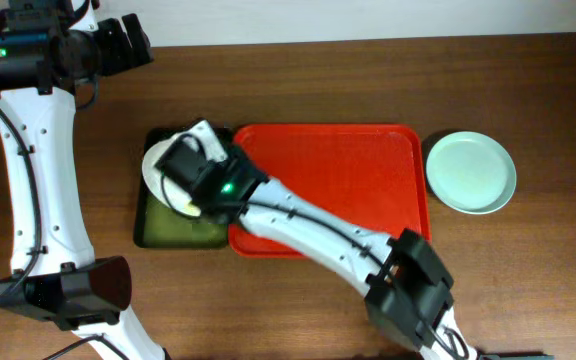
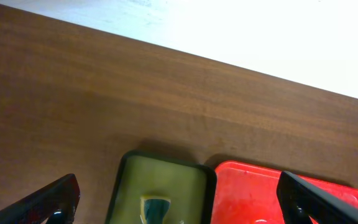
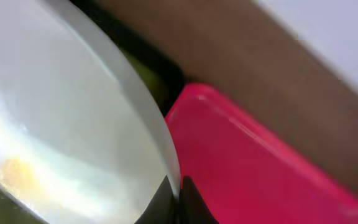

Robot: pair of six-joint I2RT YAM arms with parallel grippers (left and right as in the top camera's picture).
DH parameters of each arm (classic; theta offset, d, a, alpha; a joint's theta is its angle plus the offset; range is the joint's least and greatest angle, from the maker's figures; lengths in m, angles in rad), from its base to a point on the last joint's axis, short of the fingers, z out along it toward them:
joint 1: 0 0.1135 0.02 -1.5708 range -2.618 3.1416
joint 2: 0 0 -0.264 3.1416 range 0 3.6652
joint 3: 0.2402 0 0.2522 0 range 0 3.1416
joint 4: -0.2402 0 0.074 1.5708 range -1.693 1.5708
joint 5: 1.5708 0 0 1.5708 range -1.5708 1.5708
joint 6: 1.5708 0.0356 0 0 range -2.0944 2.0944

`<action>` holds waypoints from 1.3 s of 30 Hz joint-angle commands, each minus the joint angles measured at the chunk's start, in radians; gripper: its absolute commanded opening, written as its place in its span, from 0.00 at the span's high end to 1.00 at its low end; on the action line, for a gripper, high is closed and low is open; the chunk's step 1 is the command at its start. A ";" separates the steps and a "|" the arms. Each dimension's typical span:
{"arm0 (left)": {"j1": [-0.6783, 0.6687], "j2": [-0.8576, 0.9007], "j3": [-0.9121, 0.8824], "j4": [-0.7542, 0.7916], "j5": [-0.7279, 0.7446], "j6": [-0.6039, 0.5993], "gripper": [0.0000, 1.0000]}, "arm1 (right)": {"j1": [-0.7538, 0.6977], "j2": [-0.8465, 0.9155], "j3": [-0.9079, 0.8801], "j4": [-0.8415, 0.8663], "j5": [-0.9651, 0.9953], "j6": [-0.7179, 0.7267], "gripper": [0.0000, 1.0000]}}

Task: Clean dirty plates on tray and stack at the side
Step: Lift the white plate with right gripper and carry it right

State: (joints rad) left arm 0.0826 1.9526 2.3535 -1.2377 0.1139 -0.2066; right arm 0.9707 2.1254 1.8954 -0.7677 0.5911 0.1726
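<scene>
White was the plate [image 1: 160, 165] my right pincer [image 1: 196, 185] had pinched by the rim, tilted over the dark green tray [image 1: 163, 230], a yellow smear [image 3: 14, 171] on its face. Just beside it lay the red tray [image 1: 338, 180], bare. Past its far side the mint plate [image 1: 471, 172] sat on the wooden surface [image 1: 528, 280]. My left pincer [image 2: 179, 202] hung spread wide, gripping nothing. No writing could be read anywhere.
</scene>
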 commanded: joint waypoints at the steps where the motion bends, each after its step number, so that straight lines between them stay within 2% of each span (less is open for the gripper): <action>1: -0.001 0.005 0.000 0.002 0.010 -0.010 0.01 | 0.077 -0.042 0.022 0.044 0.404 -0.073 0.96; 2: -0.001 0.005 0.000 0.002 0.010 -0.010 0.01 | 0.107 -0.043 0.022 0.069 0.526 -0.077 0.96; 3: -0.001 0.005 0.000 0.002 0.010 -0.010 0.01 | 0.132 -0.043 0.022 0.113 0.613 -0.141 0.96; 7: -0.001 0.005 0.000 0.002 0.010 -0.010 0.01 | 0.180 -0.043 0.022 0.330 0.690 -0.432 0.96; 12: -0.001 0.005 0.000 0.002 0.010 -0.010 0.01 | 0.177 -0.043 0.022 0.368 0.687 -0.426 0.96; 14: -0.001 0.005 0.000 0.002 0.010 -0.010 0.01 | 0.158 -0.043 0.022 0.350 0.608 -0.388 0.96; 17: -0.001 0.005 0.000 0.002 0.010 -0.010 0.01 | 0.109 -0.043 0.022 0.229 0.473 -0.175 0.96; 19: -0.001 0.005 0.000 0.002 0.010 -0.010 0.01 | 0.027 -0.043 0.022 0.082 0.151 0.032 0.96; 21: -0.001 0.005 0.000 0.002 0.010 -0.010 0.00 | -0.047 -0.043 0.022 0.007 -0.074 0.127 0.96; 22: -0.001 0.005 0.000 0.002 0.010 -0.010 0.01 | -0.103 -0.043 0.022 -0.031 -0.220 0.156 0.96; 25: -0.001 0.005 0.000 0.002 0.010 -0.010 0.01 | -0.245 -0.047 0.022 -0.071 -0.494 0.159 0.96; 28: -0.001 0.005 0.000 0.002 0.010 -0.010 0.01 | -0.460 -0.051 0.022 -0.111 -0.919 0.158 0.96; 31: -0.001 0.005 0.000 0.002 0.010 -0.010 0.00 | -0.571 -0.051 0.022 -0.229 -0.930 0.158 0.96; 34: -0.001 0.005 0.000 0.002 0.010 -0.010 0.01 | -0.680 -0.040 0.014 -0.397 -0.808 0.153 0.96; 39: -0.001 0.005 0.000 0.002 0.010 -0.010 0.01 | -0.695 -0.039 -0.145 -0.326 -0.759 0.154 0.96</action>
State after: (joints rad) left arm 0.0826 1.9526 2.3535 -1.2377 0.1165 -0.2066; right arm 0.2745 2.1174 1.8294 -1.1332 -0.1848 0.3218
